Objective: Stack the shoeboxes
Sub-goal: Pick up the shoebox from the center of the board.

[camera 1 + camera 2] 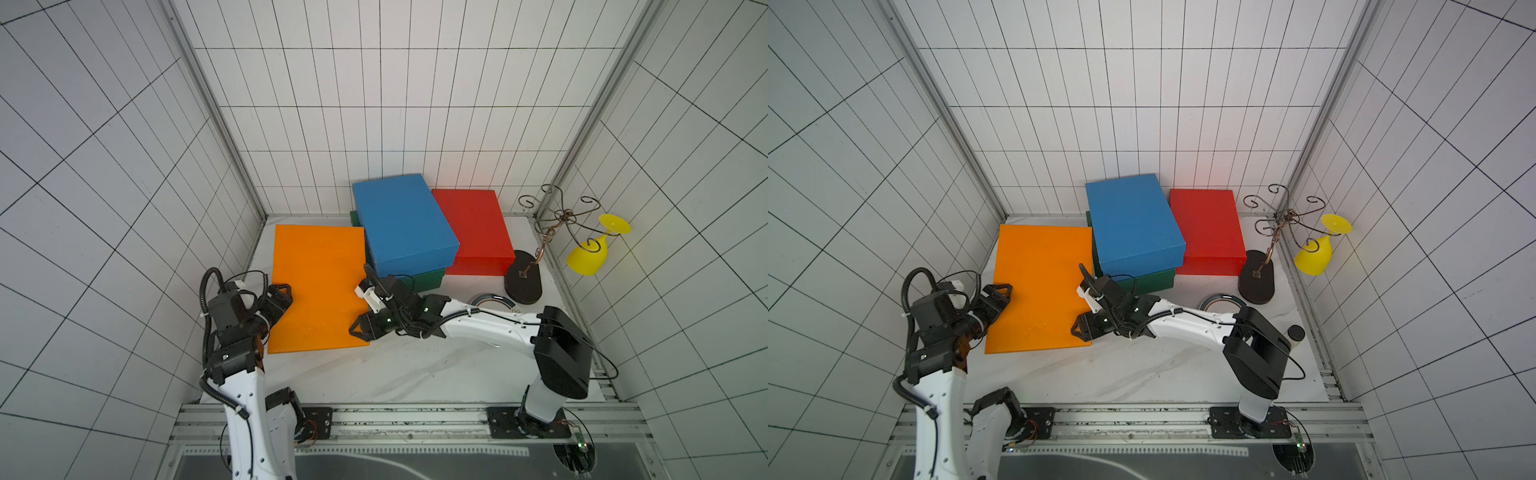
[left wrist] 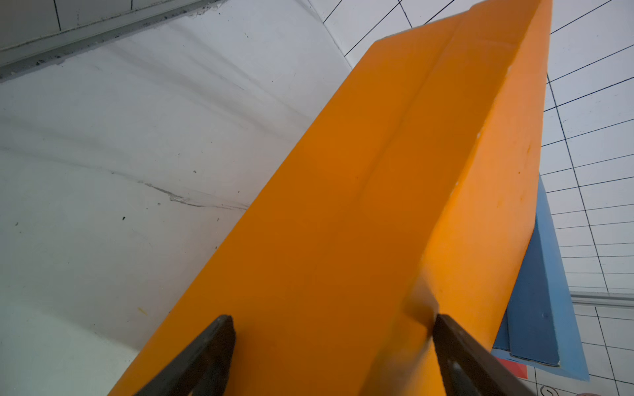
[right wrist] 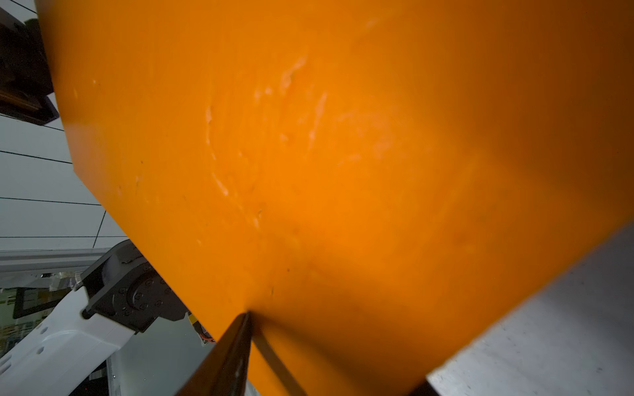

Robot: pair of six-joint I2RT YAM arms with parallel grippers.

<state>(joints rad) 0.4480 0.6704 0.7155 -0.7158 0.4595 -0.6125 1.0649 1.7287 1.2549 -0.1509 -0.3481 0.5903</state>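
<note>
L gripper (image 2: 331,356) astride orange shoebox (image 1: 318,286) edge, R gripper (image 1: 360,330) opposite

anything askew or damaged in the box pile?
The blue box sits twisted on the green box, overhanging it. The orange box shows pale scuffs on one face.

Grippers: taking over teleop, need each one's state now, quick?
Left gripper: closed on the orange shoebox.
Right gripper: at the same box's edge; half open; cannot tell if closing.

I see orange shoebox (image 1: 318,286) front-left, lid on; blue shoebox (image 1: 403,224) skewed atop dark green shoebox (image 1: 428,280); red shoebox (image 1: 473,230) just beside them.
</note>
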